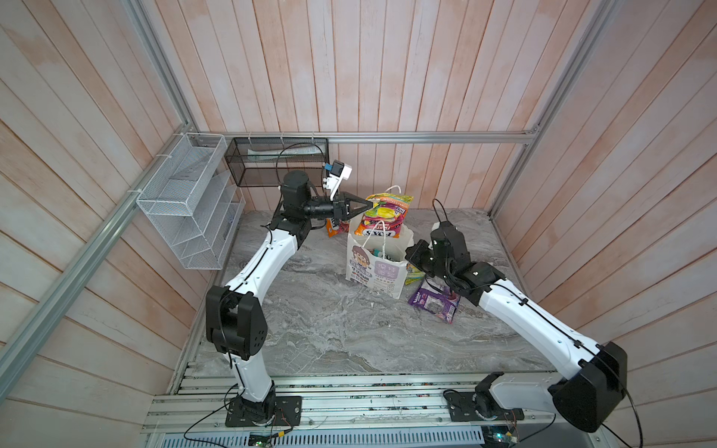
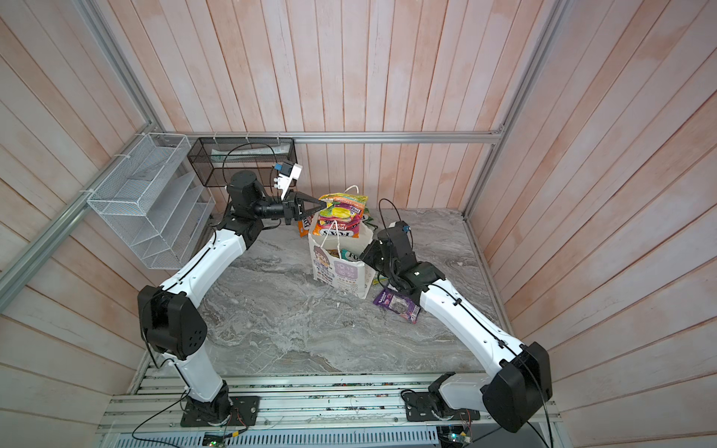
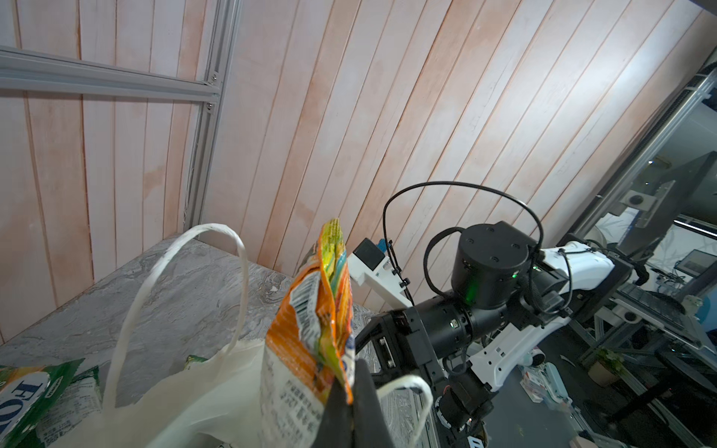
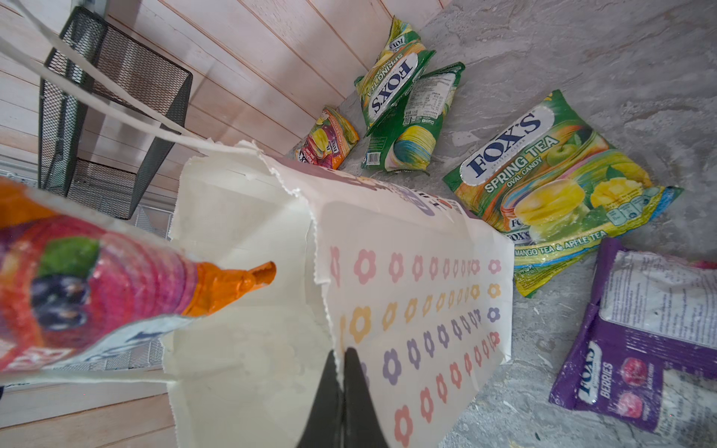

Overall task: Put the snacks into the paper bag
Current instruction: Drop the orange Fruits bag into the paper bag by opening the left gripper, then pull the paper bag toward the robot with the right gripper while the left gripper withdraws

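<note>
In both top views the left gripper (image 1: 368,204) (image 2: 320,204) is clamped on the upper corner of a glossy orange-pink candy packet (image 1: 382,219) (image 2: 341,222). The packet hangs upright over the open mouth of the white paper carrier bag (image 1: 372,271) (image 2: 337,273), which has cord handles and a cartoon child. Whether the packet's lower edge has passed the rim I cannot tell. The bag stands on the grey marbled tabletop (image 1: 329,329). The right gripper (image 1: 410,252) meets the bag's side at the rim, where its jaws are hidden. A flat purple candy packet (image 1: 434,302) lies beside the bag, partly under the right arm. A white wire rack (image 1: 186,201) and a black mesh basket (image 1: 277,161) hang on the walls.

In the left wrist view the dark fingers (image 3: 341,411) pinch the packet's crumpled edge, and a white handle loop (image 3: 182,294) arches just beside it.

In the right wrist view the right gripper (image 4: 341,388) has its jaws closed on the top edge of the flowered side wall. The held packet's orange corner hangs over the bag's white inside. A large green-yellow Spring Tea packet (image 4: 543,186) touches the bag's outer wall. Two green packets (image 4: 403,104) and a small orange-pink packet (image 4: 326,139) lie by the plank wall
</note>
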Robot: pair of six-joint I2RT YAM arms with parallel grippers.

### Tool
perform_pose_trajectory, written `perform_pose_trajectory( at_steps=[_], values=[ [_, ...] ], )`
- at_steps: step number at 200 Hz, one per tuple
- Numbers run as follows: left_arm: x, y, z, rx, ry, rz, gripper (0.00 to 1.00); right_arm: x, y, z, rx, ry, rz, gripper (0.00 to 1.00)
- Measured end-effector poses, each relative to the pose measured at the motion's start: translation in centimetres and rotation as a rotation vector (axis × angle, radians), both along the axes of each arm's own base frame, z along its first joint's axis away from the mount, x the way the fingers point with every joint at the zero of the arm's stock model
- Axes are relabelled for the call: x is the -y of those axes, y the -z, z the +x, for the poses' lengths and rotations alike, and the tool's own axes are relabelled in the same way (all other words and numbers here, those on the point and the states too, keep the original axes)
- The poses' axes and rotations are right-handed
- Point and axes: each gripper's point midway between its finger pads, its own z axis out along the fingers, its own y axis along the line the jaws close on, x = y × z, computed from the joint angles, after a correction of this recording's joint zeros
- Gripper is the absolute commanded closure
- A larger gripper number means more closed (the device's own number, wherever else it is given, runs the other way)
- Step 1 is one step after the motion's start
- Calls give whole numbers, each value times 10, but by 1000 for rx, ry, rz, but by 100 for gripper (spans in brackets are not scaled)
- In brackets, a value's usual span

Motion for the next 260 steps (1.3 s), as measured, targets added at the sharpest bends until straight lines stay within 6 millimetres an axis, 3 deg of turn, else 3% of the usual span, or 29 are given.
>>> perform_pose_trajectory(
  at_steps=[121,137,155,177,227,260],
  values=[
    [9,25,3,-14,24,62,98,0,0,0,0,1,-2,100],
    [10,31,7,-28,22,68,90,0,0,0,-1,1,-2,100],
    [12,35,11,-38,19,73,62,1,1,0,-3,1,-3,100],
    [12,31,13,-27,8,71,40,1,1,-1,-4,4,-6,100],
    [11,16,20,-13,-86,71,25,3,1,-3,-7,6,-11,100],
    [-2,-16,22,12,-250,67,19,3,1,-4,-8,6,-12,100]
  ],
)
